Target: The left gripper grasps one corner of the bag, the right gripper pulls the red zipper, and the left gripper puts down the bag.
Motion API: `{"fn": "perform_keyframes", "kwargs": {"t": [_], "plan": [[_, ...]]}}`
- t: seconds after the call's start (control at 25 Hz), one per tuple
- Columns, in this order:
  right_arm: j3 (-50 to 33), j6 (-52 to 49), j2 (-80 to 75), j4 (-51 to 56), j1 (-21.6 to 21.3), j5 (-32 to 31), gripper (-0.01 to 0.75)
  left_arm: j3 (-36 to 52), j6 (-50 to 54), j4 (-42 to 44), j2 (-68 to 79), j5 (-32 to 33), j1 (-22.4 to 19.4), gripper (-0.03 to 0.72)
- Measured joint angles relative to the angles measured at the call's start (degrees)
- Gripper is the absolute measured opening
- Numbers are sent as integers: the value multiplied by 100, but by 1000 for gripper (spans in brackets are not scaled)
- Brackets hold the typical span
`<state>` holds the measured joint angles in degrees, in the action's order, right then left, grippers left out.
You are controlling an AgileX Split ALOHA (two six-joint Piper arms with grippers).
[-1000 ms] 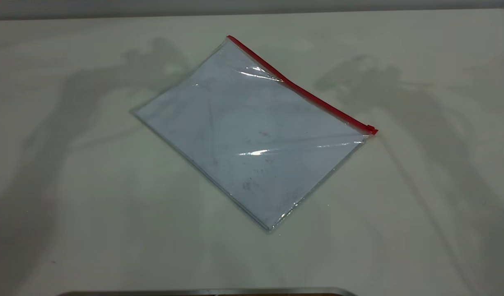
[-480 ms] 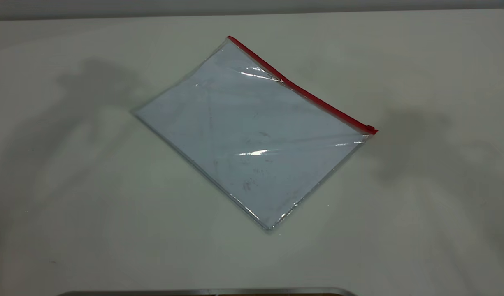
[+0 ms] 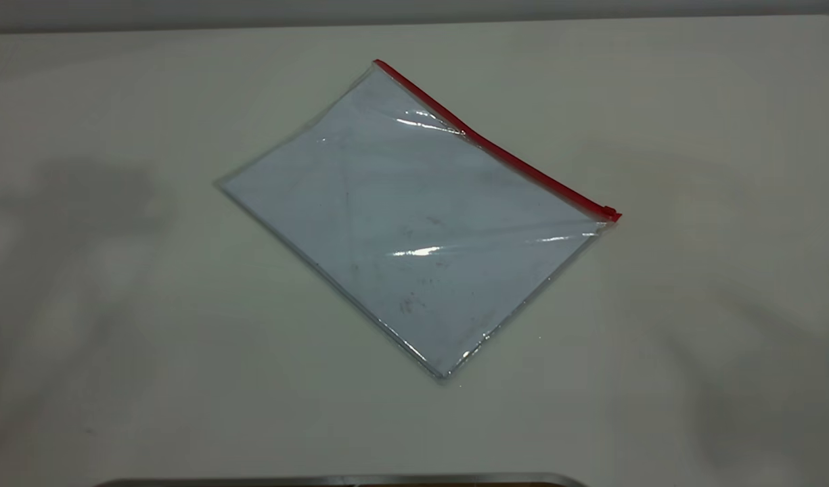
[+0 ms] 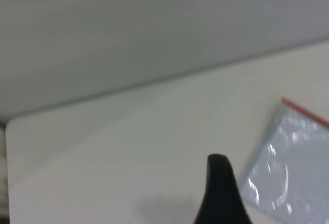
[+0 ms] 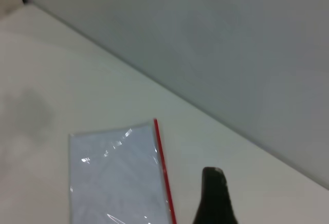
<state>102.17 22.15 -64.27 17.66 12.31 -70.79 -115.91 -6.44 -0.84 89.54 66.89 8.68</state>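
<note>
Bag flat on table, zipper untouched. My left gripper, right gripper hang high, clear; both empty, can't tell if open or closed.

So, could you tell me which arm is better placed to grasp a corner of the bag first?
Probably the left: the bag lies flat with a plain corner toward that side, facing the left claw. The red slider sits at the right-hand corner.
</note>
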Motion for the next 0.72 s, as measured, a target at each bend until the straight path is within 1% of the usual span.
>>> {"fn": "perform_keyframes", "kwargs": {"t": [0.12, 0.36, 0.6, 0.72], "plan": [[-671, 0, 695, 134, 0, 0, 585, 1056, 139, 0, -843, 0, 0, 587], [-2740, 0, 2176, 163, 0, 0, 583, 3122, 644, -46, -2486, 0, 0, 587], [-4625, 0, 3427, 146, 0, 0, 582, 4958, 720, -99, -4032, 0, 0, 587], [-5417, 10, 3884, 33, 0, 121, 582, 5842, 720, -121, -4826, 0, 0, 587]]}}
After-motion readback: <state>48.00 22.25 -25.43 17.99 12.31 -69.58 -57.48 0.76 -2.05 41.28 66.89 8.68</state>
